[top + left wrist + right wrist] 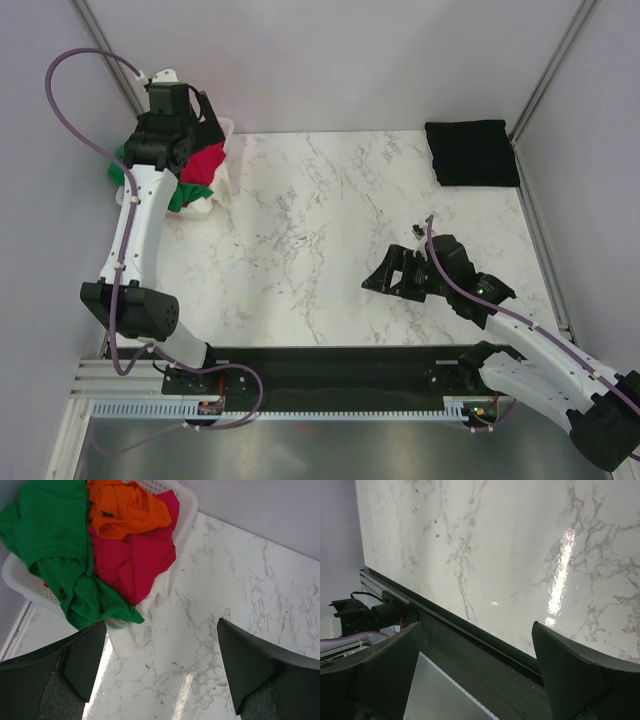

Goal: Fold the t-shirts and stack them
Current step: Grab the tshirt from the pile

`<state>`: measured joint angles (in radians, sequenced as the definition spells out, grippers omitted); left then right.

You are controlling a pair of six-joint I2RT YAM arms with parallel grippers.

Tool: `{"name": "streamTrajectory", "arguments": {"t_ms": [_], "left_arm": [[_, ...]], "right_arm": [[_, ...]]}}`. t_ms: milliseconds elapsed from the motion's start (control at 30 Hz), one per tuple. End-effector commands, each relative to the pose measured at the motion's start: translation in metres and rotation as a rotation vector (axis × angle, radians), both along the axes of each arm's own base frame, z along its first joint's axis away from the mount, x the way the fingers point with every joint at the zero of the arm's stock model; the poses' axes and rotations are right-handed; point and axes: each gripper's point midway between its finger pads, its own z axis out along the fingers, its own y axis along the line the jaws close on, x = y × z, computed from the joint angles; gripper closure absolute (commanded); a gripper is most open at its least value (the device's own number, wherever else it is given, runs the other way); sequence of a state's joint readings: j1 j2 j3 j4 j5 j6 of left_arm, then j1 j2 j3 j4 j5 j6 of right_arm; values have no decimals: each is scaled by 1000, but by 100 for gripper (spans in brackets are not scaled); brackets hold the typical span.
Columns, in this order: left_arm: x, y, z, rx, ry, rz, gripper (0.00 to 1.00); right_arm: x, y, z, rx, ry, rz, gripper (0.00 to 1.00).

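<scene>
Loosely crumpled t-shirts [130, 560] heap in the white plastic basket [186, 502]; left tool [161, 630] and right tool [476, 630] gape empty.

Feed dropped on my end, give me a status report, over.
Left gripper open, empty, by the basket of unfolded t-shirts. Right gripper open, empty, over bare table. Black t-shirt folded, far right corner. Nothing in the way.

White marbled table [300, 250]. At far left corner, white basket [17, 582]. At far right corner, folded black shirt [472, 152], lying flat, well apart from basket.
</scene>
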<state>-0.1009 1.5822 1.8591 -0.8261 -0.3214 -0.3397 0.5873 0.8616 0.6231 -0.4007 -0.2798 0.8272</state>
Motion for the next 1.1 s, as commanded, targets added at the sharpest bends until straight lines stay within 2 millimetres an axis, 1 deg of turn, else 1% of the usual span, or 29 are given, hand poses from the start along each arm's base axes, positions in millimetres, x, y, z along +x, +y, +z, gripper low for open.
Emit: {"name": "streamTrajectory", "arguments": {"t_ms": [0,33,67,133,167,200,233,267,300,333,367,400,433,467,500,533,567,600,633,667,700,767,800,833,900,967,1033,1067], "left_arm": [[18,30,38,117,-103,94,0],[21,34,39,127,-107,106,0],[29,45,32,131,-94,129,0],[36,60,30,107,-100,185,0],[42,86,18,49,-90,268,0],[47,88,9,-22,-87,254,0],[52,95,0,-82,-84,265,1],[57,101,-7,-141,-84,268,5],[69,114,-23,-228,-75,265,6],[74,119,-30,-255,-70,267,7],[79,128,-37,-273,-62,278,7],[93,128,-51,-302,-45,247,8],[103,130,-53,-306,-57,225,8],[112,132,-49,-301,-75,207,8],[122,133,-65,-310,-49,196,8],[127,134,-69,-313,-48,192,8],[132,139,-64,-319,-69,199,8],[135,142,-67,-327,-71,207,8],[140,145,-77,-342,-59,216,8],[144,146,-77,-375,-71,218,8],[149,150,-84,-404,-77,223,8],[155,149,-95,-433,-71,218,9],[158,146,-96,-448,-72,211,9],[161,146,-106,-461,-62,209,9],[166,143,-109,-491,-69,202,11],[172,141,-115,-514,-70,196,15],[175,137,-117,-536,-74,181,18],[176,136,-118,-549,-73,180,23]], "right_arm": [[2,-3,-19,-26,-39,3,2],[2,-4,-24,-32,-37,1,2],[-2,-7,-37,-45,-16,0,2],[-2,-3,-45,-34,-11,9,2],[-3,-1,-50,-25,-13,18,2],[-4,2,-52,-18,-15,26,2],[-5,4,-56,-16,-11,32,2],[-8,5,-62,-18,-9,44,2],[-6,8,-61,-8,-30,49,2],[-6,9,-65,-15,-30,56,2],[-6,9,-70,-22,-38,64,2],[-6,9,-73,-27,-39,67,2],[-7,9,-77,-29,-33,71,2],[-7,10,-81,-26,-35,73,2],[-6,11,-82,-22,-38,75,2],[-7,13,-84,-18,-32,85,2],[-6,14,-84,-17,-36,88,2],[-5,14,-86,-18,-34,88,2],[-7,15,-92,-29,-14,96,2],[-6,17,-91,-24,-15,103,2],[-5,18,-94,-29,-7,109,2],[-5,19,-95,-31,-4,115,2],[-5,20,-96,-32,-1,118,2],[-4,20,-97,-34,2,120,2],[-4,20,-98,-36,4,123,2],[-4,21,-99,-36,6,128,2],[-4,21,-100,-38,11,126,2],[-4,21,-101,-40,14,126,2]]}}
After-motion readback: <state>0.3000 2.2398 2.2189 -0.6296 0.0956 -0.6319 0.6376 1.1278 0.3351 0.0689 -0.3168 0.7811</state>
